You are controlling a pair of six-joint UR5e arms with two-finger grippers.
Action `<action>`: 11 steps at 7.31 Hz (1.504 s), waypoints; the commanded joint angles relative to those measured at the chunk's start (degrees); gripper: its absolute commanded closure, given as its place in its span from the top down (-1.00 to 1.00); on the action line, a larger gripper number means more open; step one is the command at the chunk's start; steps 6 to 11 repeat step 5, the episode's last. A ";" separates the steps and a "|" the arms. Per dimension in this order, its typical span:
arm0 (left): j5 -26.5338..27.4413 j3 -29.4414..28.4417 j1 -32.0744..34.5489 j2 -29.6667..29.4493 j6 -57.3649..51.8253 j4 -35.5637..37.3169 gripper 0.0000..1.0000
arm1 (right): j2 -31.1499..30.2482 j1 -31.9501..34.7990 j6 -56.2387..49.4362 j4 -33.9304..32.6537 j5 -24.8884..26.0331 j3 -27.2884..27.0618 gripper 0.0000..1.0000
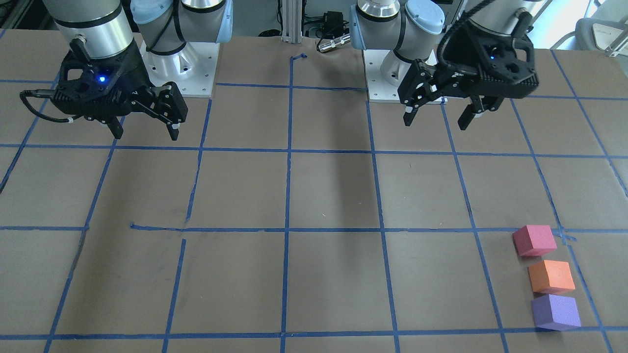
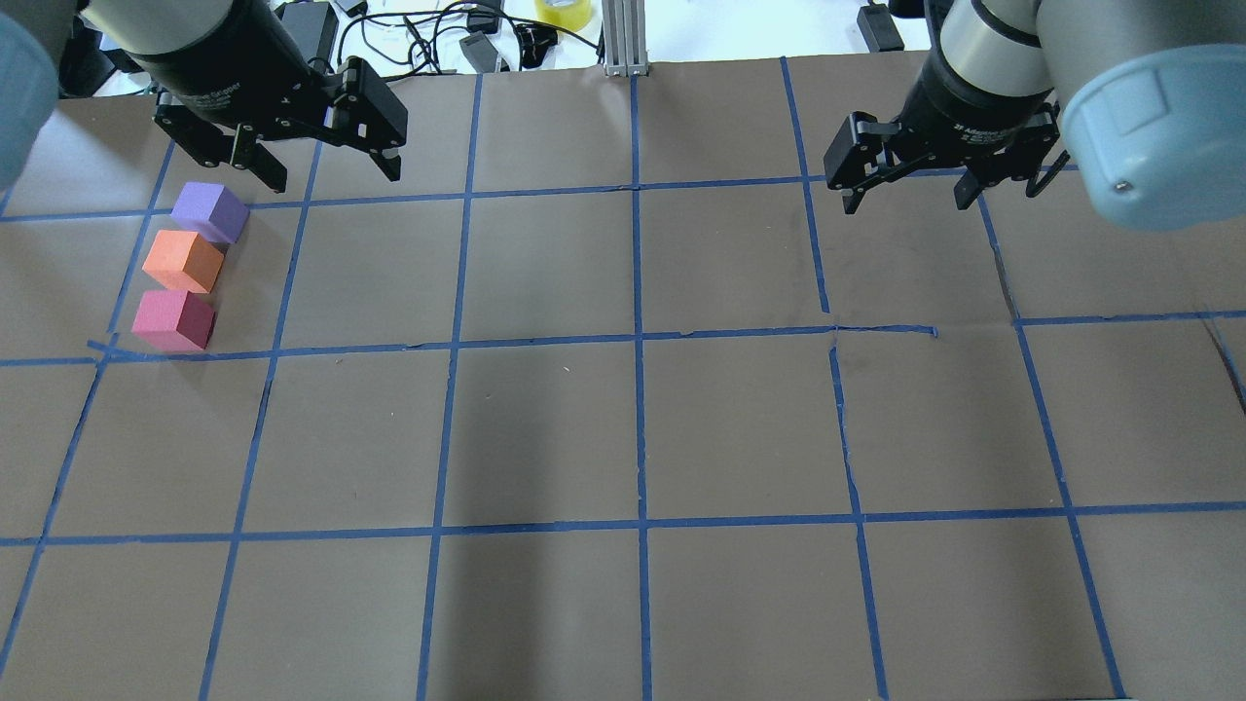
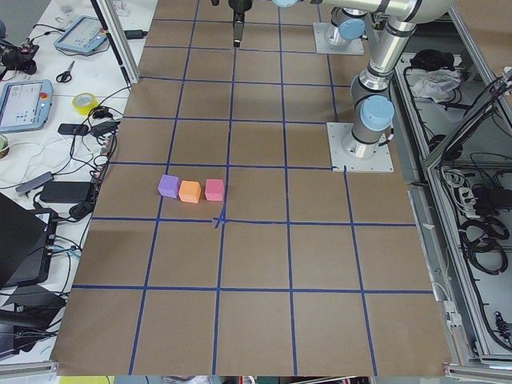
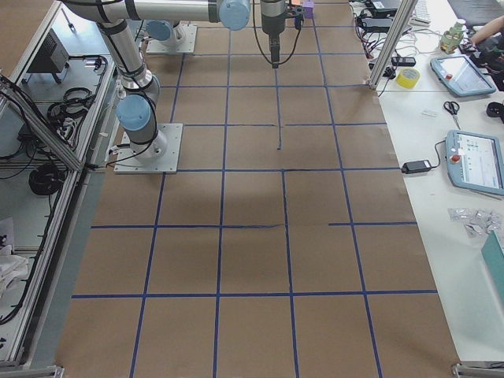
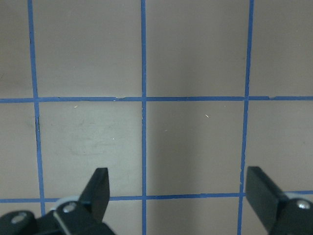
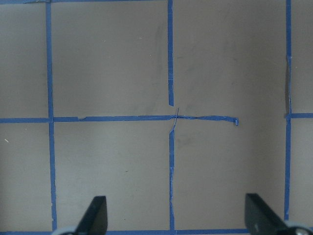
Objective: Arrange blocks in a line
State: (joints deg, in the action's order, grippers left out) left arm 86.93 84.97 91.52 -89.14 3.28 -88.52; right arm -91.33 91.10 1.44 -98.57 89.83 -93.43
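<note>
Three small cubes stand in a short row, touching, near the table's left far corner: purple (image 2: 209, 211), orange (image 2: 183, 261), pinkish-red (image 2: 173, 319). They also show in the front view as pinkish-red (image 1: 535, 240), orange (image 1: 551, 276) and purple (image 1: 555, 311), and in the left side view (image 3: 190, 191). My left gripper (image 2: 333, 180) (image 1: 436, 117) hangs open and empty above the table, just right of the purple cube. My right gripper (image 2: 905, 204) (image 1: 145, 135) is open and empty over the table's right half. Both wrist views show only bare table between open fingers (image 5: 98, 188) (image 6: 95, 213).
The brown table (image 2: 633, 428) carries a grid of blue tape lines. The two arm bases (image 1: 179, 73) (image 1: 387, 83) stand at the robot's edge. Cables and a yellow tape roll (image 2: 565, 12) lie beyond the far edge. Tablets (image 4: 472, 161) lie on a side bench.
</note>
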 commanded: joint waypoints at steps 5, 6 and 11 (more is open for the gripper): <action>-0.09 1.69 0.94 0.46 -2.49 1.07 1.00 | -1.39 -0.04 -0.12 6.46 -0.10 0.09 1.00; -0.09 1.69 0.94 0.46 -2.49 1.07 1.00 | -1.39 -0.04 -0.12 6.46 -0.10 0.09 1.00; -0.09 1.69 0.94 0.46 -2.49 1.07 1.00 | -1.39 -0.04 -0.12 6.46 -0.10 0.09 1.00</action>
